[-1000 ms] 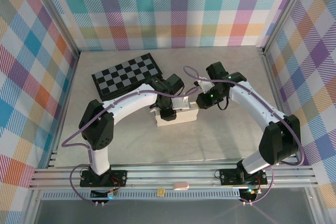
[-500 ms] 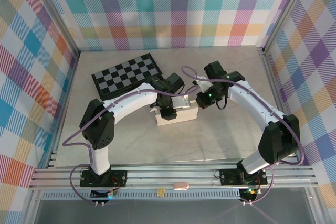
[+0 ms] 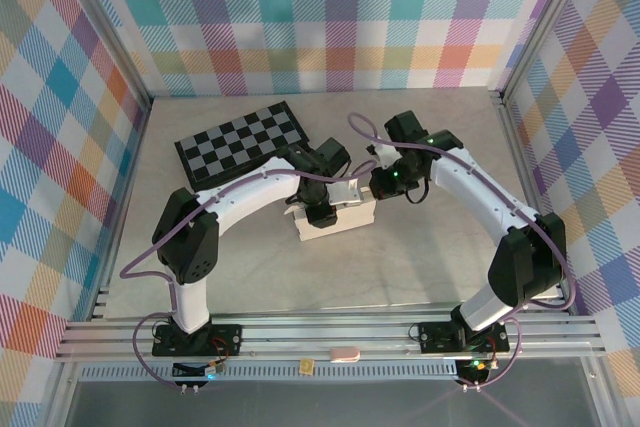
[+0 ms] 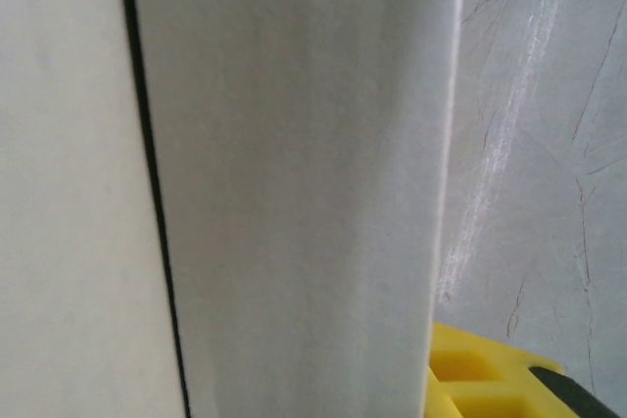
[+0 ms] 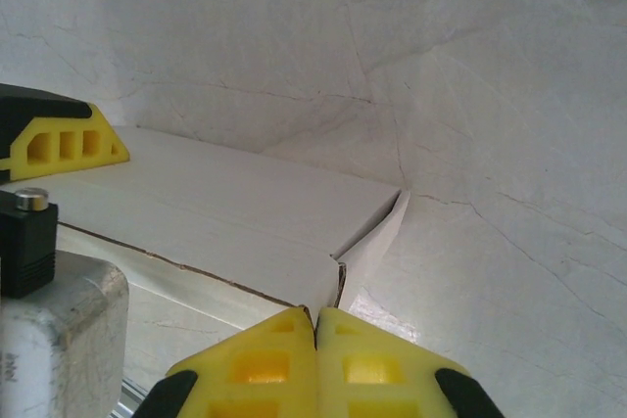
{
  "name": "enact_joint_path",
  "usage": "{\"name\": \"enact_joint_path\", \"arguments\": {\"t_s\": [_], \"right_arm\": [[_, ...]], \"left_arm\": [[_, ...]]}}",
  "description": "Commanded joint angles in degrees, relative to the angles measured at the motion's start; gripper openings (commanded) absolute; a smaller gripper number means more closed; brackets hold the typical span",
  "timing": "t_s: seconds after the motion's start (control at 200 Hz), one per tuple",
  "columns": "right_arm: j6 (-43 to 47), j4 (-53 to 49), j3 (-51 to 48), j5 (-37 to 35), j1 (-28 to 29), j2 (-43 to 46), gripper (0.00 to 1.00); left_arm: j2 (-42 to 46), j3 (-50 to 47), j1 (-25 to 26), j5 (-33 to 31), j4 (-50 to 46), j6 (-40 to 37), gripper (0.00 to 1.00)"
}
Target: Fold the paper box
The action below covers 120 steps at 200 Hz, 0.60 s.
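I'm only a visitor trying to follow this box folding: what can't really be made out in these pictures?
- Top view: the left gripper covers the middle of the paper box, hiding its flaps there.
- Left wrist view: the box panel is too close and blurred to say which flap it is; one yellow finger is cut off by the bottom edge, so the grip is unclear.
- Right wrist view: the right gripper is shut at the box corner; contact cannot be told.
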<state>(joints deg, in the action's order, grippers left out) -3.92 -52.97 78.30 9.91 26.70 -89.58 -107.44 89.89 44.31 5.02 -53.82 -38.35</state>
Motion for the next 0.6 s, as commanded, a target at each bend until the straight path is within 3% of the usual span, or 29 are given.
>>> {"name": "enact_joint_path", "arguments": {"t_s": [0.0, 0.595], "right_arm": [[-2.98, 1.45, -1.43, 2.74, 0.56, -0.17, 0.00], [-4.87, 7.35, -9.56, -1.91, 1.70, 2.61, 0.00]], "left_arm": [[-1.02, 1.55, -0.68, 0.30, 0.65, 0.75, 0.36], [-2.50, 2.74, -2.22, 0.26, 1.31, 3.56, 0.35]]}}
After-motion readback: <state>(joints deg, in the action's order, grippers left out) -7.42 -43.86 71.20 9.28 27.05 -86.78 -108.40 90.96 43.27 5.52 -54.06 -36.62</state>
